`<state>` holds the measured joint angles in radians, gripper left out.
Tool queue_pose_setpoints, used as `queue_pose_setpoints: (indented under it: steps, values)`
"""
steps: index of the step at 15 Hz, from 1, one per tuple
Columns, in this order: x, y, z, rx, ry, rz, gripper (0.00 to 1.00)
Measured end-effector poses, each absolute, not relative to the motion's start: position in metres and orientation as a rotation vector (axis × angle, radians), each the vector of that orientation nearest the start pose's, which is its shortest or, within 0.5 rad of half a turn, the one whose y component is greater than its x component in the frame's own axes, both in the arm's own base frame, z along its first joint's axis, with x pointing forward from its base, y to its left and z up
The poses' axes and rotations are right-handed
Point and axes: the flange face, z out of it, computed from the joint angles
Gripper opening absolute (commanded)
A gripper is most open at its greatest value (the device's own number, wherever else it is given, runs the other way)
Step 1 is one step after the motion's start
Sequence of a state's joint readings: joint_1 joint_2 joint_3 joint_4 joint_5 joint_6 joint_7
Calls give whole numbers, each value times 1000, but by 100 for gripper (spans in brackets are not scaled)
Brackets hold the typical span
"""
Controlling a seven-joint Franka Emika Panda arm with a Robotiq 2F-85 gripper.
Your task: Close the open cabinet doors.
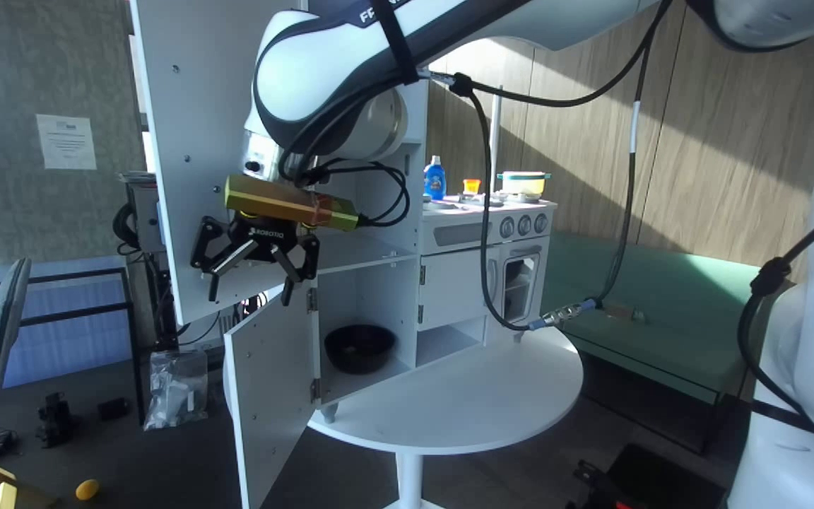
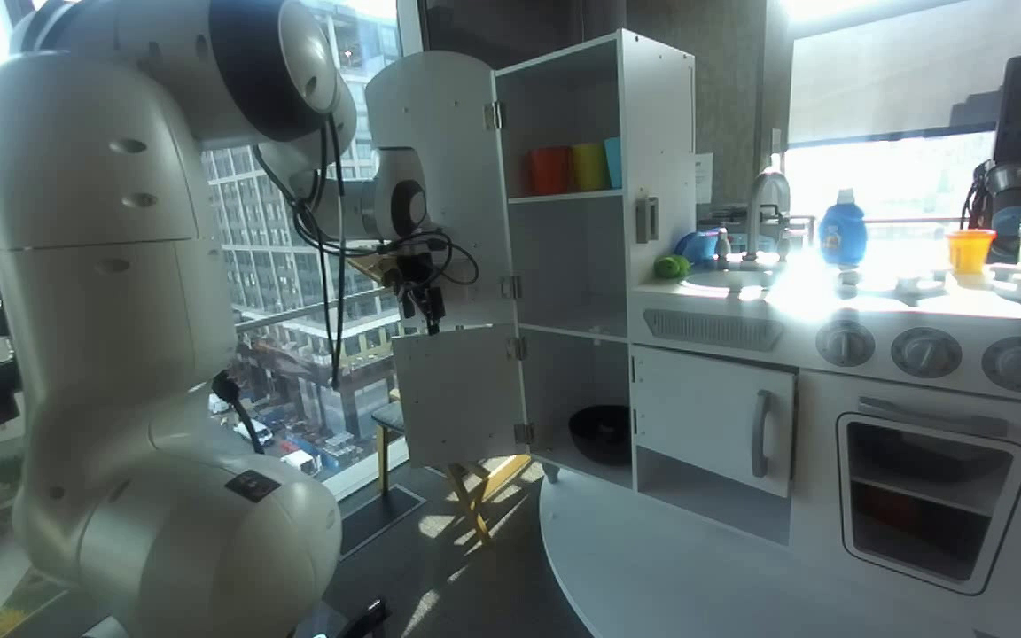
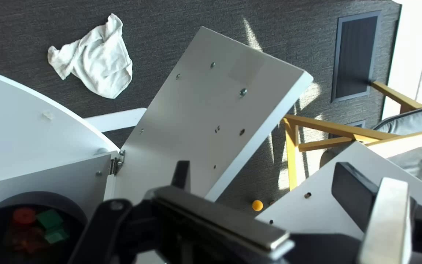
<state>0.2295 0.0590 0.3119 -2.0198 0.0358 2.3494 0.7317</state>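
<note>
While the pincer point(image 1: 250, 291) hangs released, fingers point(image 3: 352, 194) spread wide apart, the upper cabinet door point(image 1: 198, 134) is swung out behind it and above in an exterior view, and the lower cabinet door point(image 1: 273, 396) is swung out just below it; whether either is touched, can't tell. Tall white cabinet point(image 2: 661, 133) stands beside the pincer, black bowl point(image 1: 360, 350) in the cabinet's bottom compartment point(image 1: 372, 300) lower than the fingers, round white surface point(image 1: 463, 424) further down; wrist view has a white cloth point(image 3: 99, 60) on the floor point(image 3: 167, 22), well below the pincer.
</note>
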Motion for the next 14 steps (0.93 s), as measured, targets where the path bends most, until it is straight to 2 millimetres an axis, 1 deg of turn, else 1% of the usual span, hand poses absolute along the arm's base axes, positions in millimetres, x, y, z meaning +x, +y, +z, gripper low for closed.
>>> queue_pose_setpoints:
  steps: [2, 5, 7, 10, 12, 14]
  values:
    - [513, 301, 437, -2898, 364, -273, 100]
    - [520, 294, 418, -2913, 407, -244, 100]
    - [521, 290, 413, -2928, 418, -237, 100]
    - [516, 283, 407, -2990, 417, -233, 100]
    - [511, 270, 402, -3042, 448, -224, 100]
    - [505, 250, 398, -3083, 497, -209, 100]
